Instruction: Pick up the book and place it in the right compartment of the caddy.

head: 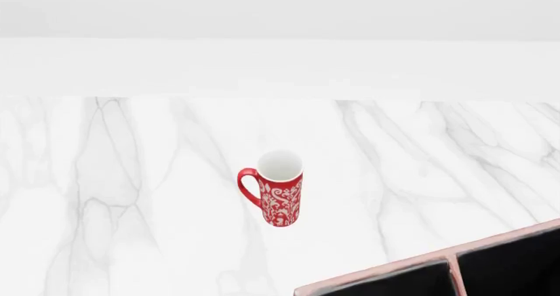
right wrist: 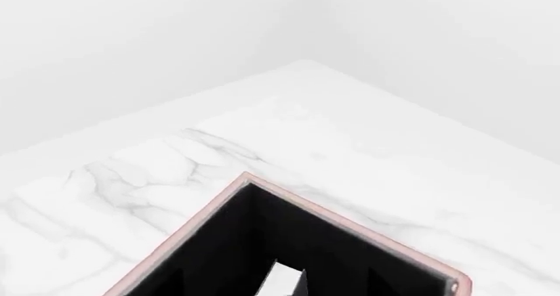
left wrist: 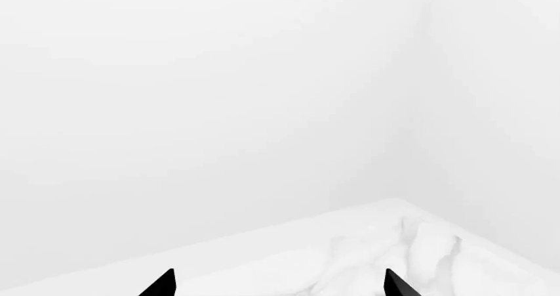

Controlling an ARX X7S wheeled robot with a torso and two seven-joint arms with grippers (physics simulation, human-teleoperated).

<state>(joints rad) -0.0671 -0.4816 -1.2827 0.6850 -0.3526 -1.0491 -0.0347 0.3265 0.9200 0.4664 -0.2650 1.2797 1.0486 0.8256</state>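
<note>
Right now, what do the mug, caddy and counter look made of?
Mug: likely glazed ceramic, red with a white pattern and plain white inside. Caddy: pale pinkish rim, matte black interior; material unclear, perhaps leather-look or board. Counter: polished white marble look, grey veining.

White marble-veined countertop (head: 131,197) carries a red patterned mug (head: 278,197), upright at frame centre; the caddy (head: 490,266) sits on it at lower right.

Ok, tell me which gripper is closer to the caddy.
Right. Its wrist camera looks at a slant across the caddy. The left gripper sits by a bare marble table corner, no caddy in its view.
</note>
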